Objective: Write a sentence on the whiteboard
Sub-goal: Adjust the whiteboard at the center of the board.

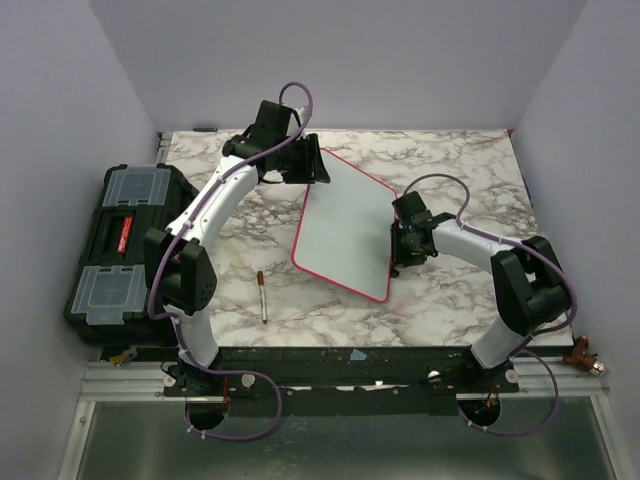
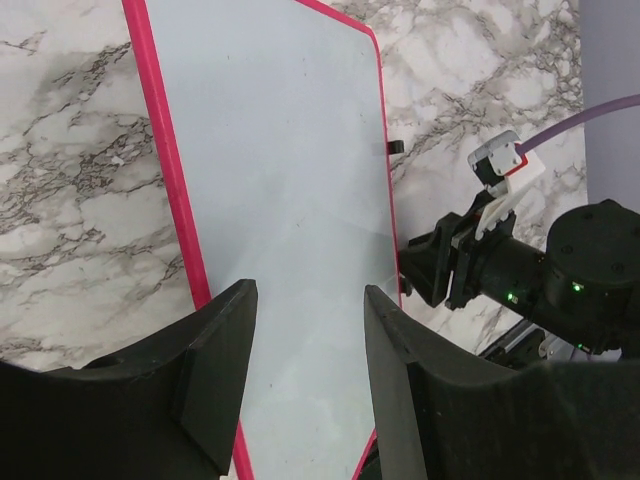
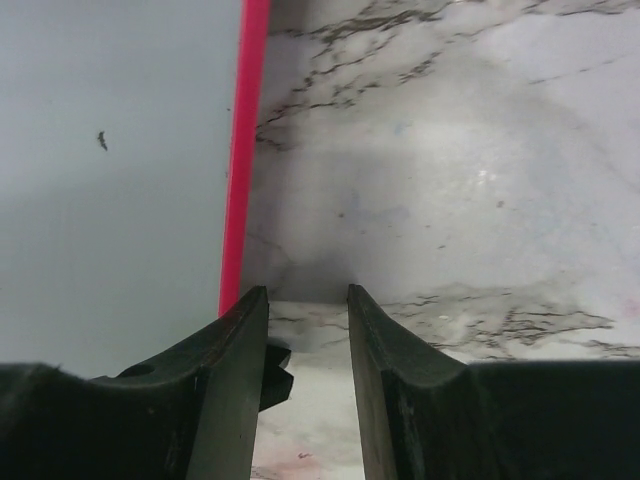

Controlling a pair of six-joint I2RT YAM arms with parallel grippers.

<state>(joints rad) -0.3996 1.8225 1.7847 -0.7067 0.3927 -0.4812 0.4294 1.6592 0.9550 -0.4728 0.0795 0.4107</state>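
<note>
The left jaws were seen parted and empty, the whiteboard (image 2: 280,180) laid on the table (image 2: 80,200) beneath them; its red edge was seen just left of the right jaws, likewise parted.

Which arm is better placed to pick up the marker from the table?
Left. The marker lies left of the board, beside the left arm. The right fingers stand at the board's right edge, so they would have to cross it.
</note>
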